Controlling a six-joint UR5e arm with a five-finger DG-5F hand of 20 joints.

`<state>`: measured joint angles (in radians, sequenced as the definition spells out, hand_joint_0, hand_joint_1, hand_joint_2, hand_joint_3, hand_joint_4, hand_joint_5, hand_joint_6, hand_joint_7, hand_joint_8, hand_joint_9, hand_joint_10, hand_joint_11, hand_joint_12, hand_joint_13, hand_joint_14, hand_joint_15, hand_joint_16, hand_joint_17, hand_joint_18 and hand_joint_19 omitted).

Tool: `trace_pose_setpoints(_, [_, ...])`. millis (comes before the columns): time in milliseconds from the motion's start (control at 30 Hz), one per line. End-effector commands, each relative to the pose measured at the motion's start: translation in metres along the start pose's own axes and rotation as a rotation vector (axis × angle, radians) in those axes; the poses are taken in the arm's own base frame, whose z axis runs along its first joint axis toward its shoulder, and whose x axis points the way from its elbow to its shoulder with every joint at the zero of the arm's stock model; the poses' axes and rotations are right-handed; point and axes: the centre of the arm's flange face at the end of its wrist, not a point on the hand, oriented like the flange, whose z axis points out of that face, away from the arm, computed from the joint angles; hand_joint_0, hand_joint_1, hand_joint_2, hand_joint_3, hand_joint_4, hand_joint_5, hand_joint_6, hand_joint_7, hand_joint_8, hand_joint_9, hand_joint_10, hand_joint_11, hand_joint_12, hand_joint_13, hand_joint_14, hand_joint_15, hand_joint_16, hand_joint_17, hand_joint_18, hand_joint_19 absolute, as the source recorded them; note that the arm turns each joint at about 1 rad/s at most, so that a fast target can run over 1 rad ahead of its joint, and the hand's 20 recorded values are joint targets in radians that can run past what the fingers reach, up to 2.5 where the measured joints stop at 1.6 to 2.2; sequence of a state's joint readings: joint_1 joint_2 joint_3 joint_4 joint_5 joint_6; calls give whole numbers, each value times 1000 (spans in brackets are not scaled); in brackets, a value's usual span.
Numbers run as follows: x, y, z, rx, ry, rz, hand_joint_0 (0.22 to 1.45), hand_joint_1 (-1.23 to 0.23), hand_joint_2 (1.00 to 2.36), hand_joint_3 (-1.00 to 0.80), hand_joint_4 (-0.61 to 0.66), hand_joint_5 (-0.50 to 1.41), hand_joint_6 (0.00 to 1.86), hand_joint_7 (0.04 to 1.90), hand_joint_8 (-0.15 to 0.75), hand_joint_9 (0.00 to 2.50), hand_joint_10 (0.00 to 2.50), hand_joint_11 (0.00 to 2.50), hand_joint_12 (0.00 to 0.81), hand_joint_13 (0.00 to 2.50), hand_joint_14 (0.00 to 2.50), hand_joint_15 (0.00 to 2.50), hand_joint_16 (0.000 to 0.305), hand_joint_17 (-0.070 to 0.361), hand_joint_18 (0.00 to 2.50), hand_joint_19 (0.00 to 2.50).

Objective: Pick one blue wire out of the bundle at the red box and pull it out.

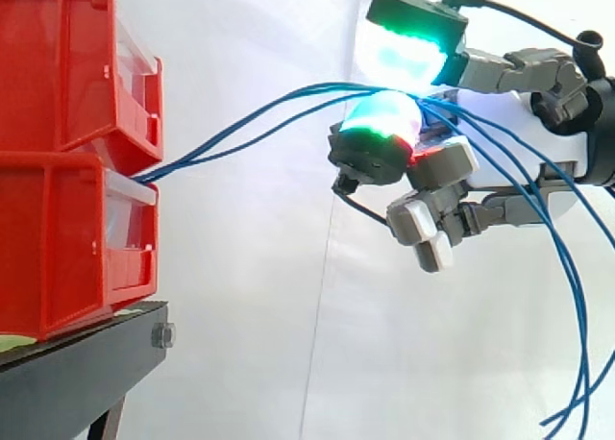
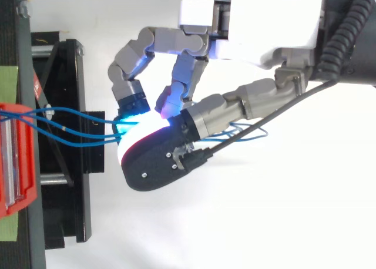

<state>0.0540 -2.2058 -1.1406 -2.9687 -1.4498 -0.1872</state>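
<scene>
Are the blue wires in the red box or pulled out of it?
In: the blue wires run from the hand, which pinches them, into the front of the red box.

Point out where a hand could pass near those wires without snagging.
Free: the gap under the blue wires, between the red bins and the hand. Crowded: around the hand, and toward the side view's right edge, where the wires hang down.
</scene>
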Motion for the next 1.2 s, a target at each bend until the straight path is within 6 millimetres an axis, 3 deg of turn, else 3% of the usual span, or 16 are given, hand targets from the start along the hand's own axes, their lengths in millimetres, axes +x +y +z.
trace_pose_setpoints(0, [1,0,0,0,1,0,599,-738,1015,-318,192,-61,889,1257,393,1336,16,813,430,1104,22,630,50,113,1030,602])
trace_pose_setpoints(267, [0,2,1,-8,-5,3,631,-855,1013,-348,167,-68,903,1232,392,1314,19,830,427,1099,21,635,50,112,1031,585])
trace_pose_setpoints(433, [-1,1,1,-6,-8,4,664,-932,1000,-500,121,-97,920,1168,368,1223,18,812,423,1029,23,621,50,112,978,560])
trace_pose_setpoints(500, [-1,1,1,-6,-8,4,599,-888,1000,-500,172,-102,920,1141,367,1208,18,813,427,1018,21,627,51,115,959,587])
trace_pose_setpoints(600, [-2,1,1,-6,-9,2,492,-623,1000,-500,186,-96,910,1131,394,1240,17,787,458,1025,21,620,58,130,981,609])
trace_pose_setpoints(733, [-2,1,1,-6,-9,2,542,-381,1000,-500,175,-84,897,1184,390,1295,17,776,447,1045,21,626,55,123,952,647])
trace_pose_setpoints(800, [-2,1,1,-4,-9,1,572,-351,1000,-500,173,-78,894,1205,387,1321,18,770,441,1053,21,627,53,120,946,655])
trace_pose_setpoints(867, [-2,1,0,-3,-9,1,576,-389,1003,-461,184,-75,893,1206,392,1333,19,790,442,1060,19,631,53,119,957,656])
trace_pose_setpoints(967, [-3,1,0,-1,-10,2,569,-568,1006,-425,189,-75,892,1216,400,1344,18,812,439,1090,22,636,53,119,992,642])
trace_pose_setpoints(1167, [-3,1,0,-1,-10,4,571,-658,1006,-428,191,-73,894,1235,397,1362,19,818,438,1114,22,641,52,117,1025,635])
